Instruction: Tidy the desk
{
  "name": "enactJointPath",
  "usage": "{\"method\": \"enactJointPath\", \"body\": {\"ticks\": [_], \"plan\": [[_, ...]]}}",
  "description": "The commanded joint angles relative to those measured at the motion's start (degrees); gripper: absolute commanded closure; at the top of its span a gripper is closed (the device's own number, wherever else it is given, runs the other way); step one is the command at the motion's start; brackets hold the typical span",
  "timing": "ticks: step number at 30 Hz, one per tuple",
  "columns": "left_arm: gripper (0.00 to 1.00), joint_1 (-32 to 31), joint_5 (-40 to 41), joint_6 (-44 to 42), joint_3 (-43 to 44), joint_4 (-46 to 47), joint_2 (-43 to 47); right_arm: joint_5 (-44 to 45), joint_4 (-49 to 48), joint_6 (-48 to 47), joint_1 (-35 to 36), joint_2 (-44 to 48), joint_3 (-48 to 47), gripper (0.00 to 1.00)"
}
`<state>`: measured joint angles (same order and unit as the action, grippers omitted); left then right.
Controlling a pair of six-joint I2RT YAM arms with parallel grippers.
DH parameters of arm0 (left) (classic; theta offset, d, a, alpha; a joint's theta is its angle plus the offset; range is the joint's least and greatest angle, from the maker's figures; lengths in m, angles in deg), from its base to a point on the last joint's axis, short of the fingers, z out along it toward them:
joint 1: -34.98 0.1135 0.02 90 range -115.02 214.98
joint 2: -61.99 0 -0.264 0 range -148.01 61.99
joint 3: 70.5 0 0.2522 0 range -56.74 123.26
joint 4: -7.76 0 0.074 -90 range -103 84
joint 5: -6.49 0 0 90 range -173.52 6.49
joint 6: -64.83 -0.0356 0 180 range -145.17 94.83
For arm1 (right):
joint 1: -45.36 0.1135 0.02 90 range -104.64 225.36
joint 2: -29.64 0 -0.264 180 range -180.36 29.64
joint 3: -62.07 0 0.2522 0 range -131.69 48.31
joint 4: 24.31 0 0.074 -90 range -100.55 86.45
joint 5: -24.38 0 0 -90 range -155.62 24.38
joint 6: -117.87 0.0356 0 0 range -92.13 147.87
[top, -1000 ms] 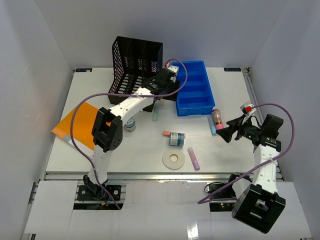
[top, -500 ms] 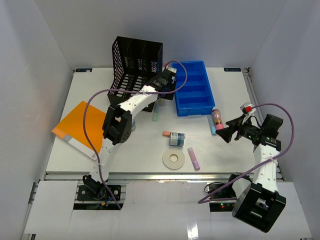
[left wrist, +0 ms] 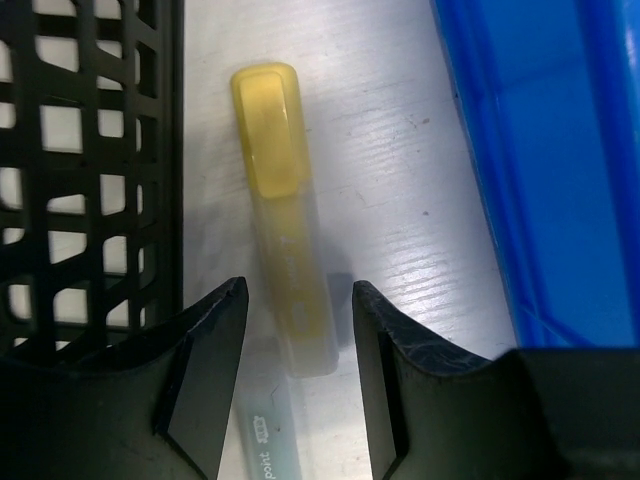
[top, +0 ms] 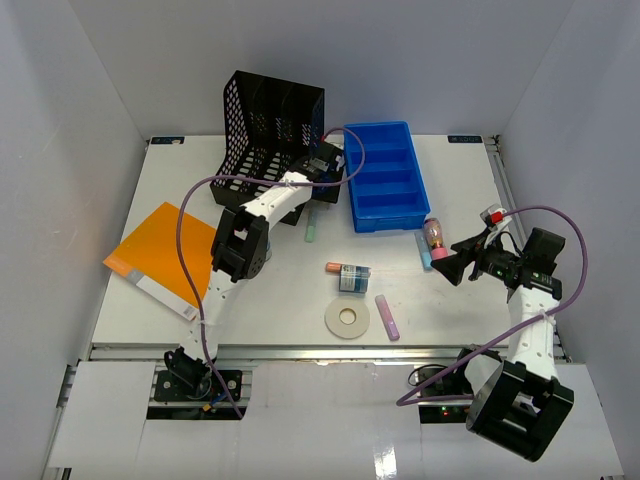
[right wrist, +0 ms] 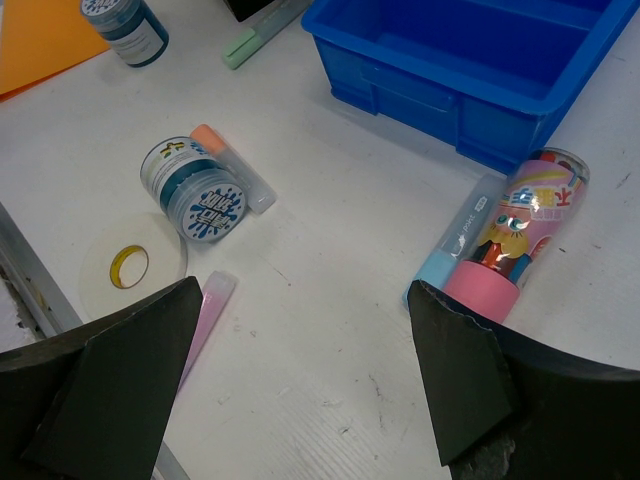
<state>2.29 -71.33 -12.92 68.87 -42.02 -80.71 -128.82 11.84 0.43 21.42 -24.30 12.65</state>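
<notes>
The white desk [top: 280, 290] holds scattered stationery. My left gripper [top: 325, 172] reaches into the gap between the black mesh rack [top: 272, 125] and the blue tray [top: 385, 175]. In the left wrist view it [left wrist: 295, 300] is open, its jaws on either side of the lower end of a yellow highlighter [left wrist: 282, 240] lying on the desk. A pale green highlighter [left wrist: 262, 435] lies just below it. My right gripper [top: 455, 265] is open wide and empty above the desk, near a pink tube [right wrist: 515, 235] and a blue highlighter [right wrist: 452, 250].
An orange folder [top: 160, 255] lies at the left. A tape roll [top: 348, 320], a pink highlighter [top: 387, 316], a paint jar [top: 353, 278] and an orange highlighter [top: 335, 267] lie mid-desk. Another jar [right wrist: 125, 25] shows in the right wrist view. The rack wall [left wrist: 90, 170] and the tray wall [left wrist: 560, 150] flank the left gripper.
My left arm has swung its elbow to the right and pushed the gripper deeper between the rack and the tray. The right arm has not moved.
</notes>
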Motion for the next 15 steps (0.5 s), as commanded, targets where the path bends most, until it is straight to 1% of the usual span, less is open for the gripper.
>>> {"method": "enactJointPath", "body": {"ticks": [1, 15], "plan": [[0.44, 0.4, -1.2, 0.1, 2.5, 0.2, 0.4, -1.3, -1.1, -0.1, 0.0, -0.1, 0.5, 0.1], [0.51, 0.5, -2.1, 0.7, 1.0, 0.3, -0.4, -1.5, -1.0, -0.1, 0.0, 0.1, 0.5, 0.1]]}}
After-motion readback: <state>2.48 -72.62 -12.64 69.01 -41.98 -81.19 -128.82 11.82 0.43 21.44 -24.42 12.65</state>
